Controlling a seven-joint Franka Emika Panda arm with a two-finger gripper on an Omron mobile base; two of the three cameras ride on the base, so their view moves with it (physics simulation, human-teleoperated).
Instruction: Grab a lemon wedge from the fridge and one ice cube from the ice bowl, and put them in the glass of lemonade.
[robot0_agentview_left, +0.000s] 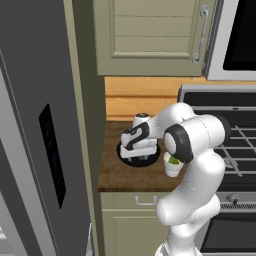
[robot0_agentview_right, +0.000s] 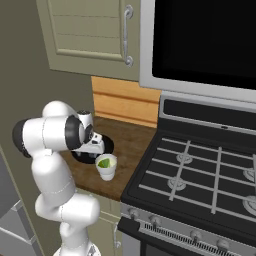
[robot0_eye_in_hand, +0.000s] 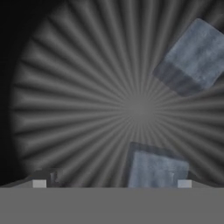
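You have little room: the wooden counter (robot0_agentview_left: 125, 175) is a narrow slab pinched between the grey fridge (robot0_agentview_left: 35, 150) on one side and the black stove (robot0_agentview_right: 200, 175) on the other, with beige-green cabinets (robot0_agentview_left: 150, 35) overhead. The glossy black ice bowl (robot0_agentview_right: 107, 145) sits mid-counter; the whitish glass of lemonade (robot0_agentview_right: 107, 167) stands just beside it toward the front edge, a yellow-green lemon wedge (robot0_agentview_right: 105, 163) already inside. Your arm folds at the elbow, hand pointing straight down into the bowl. In the hand view the gripper (robot0_eye_in_hand: 111, 183) stands wide open, holding nothing, fingertips (robot0_eye_in_hand: 39, 183) low over the ribbed bowl floor. One translucent greyish ice cube (robot0_eye_in_hand: 157, 168) lies against one fingertip; a second cube (robot0_eye_in_hand: 194, 57) lies apart, near the bowl wall.
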